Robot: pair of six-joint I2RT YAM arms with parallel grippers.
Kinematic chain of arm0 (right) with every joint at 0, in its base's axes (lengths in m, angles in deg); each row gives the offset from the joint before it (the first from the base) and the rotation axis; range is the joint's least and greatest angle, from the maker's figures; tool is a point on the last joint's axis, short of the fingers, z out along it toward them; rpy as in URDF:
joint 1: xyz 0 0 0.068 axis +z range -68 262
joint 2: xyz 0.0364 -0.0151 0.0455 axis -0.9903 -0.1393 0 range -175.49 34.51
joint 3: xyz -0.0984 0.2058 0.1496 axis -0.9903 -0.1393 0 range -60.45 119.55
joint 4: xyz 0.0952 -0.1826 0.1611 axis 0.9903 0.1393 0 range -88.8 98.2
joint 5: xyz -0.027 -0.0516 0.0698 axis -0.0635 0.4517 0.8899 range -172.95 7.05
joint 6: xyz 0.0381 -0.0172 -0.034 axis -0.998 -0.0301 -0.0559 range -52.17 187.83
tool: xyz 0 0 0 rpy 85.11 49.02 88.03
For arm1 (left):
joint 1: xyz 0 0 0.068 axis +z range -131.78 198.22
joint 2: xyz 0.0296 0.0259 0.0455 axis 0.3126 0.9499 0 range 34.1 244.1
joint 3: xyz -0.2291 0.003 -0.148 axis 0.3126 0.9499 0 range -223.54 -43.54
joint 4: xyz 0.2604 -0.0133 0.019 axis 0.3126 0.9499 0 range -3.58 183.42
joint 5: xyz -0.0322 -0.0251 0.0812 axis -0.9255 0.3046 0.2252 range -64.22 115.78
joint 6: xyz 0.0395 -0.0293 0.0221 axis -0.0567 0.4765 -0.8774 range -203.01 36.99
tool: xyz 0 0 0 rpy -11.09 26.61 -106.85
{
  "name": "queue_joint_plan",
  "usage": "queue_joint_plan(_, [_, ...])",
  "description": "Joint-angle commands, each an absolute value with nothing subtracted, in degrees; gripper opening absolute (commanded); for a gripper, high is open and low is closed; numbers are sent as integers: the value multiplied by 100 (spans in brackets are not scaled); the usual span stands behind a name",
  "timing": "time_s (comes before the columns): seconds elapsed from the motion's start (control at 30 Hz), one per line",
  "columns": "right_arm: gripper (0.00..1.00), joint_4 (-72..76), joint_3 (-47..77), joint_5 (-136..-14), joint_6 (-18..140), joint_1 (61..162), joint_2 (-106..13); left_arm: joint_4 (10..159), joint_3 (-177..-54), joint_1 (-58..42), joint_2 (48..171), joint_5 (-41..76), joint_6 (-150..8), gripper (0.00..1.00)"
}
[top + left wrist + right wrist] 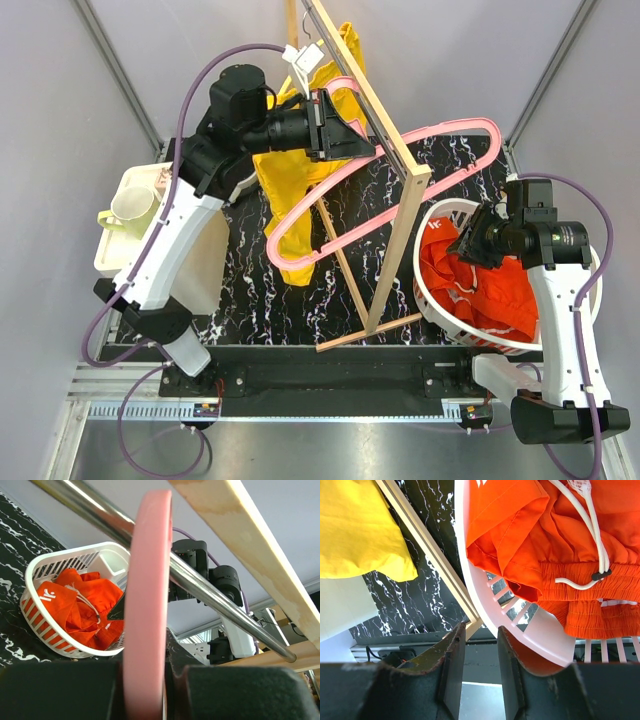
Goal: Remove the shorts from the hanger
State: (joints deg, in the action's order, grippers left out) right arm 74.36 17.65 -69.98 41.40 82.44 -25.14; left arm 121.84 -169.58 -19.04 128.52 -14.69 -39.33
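Top external view: a wooden rack (372,88) slants across the black marble counter (255,300), with yellow shorts (290,200) hanging from it and a cream tub (110,255) at the left edge. The left claw (147,677) pinches the bare pink hanger (147,595), which crosses the rack's steel rod (215,595). The shorts (485,290), orange-red with a white drawcord, lie crumpled in the white basket (461,530) on the right. The right claw (480,628) hangs over the basket's rim, slightly parted and gripping nothing.
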Motion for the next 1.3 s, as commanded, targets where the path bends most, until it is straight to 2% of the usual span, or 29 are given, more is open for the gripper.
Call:
queue_joint_plan(0.0, [40, 7450, 1750, -7065, 4261, 8226, -2420, 11823, -17265, -2037, 12946, -1544, -3714, 0])
queue_joint_plan(0.3, [40, 7424, 1724, -7074, 4244, 8226, -2385, 11437, -17098, -2098, 12885, -1623, -2941, 0])
queue_joint_plan(0.8, [40, 7450, 1654, -7047, 4164, 8235, -2288, 11603, -16632, -2160, 12788, -1378, -3529, 1])
queue_joint_plan(0.9, [41, 7467, 1628, -7030, 4138, 8226, -2270, 11753, -16632, -2160, 12771, -1255, -3678, 5])
queue_joint_plan(0.93, [41, 7467, 1601, -7004, 4112, 8235, -2262, 11779, -16632, -2160, 12745, -1193, -3713, 11])
queue_joint_plan(1.27, [43, 7388, 1460, -6819, 3997, 8235, -2226, 12008, -16615, -2151, 12595, -833, -4047, 39])
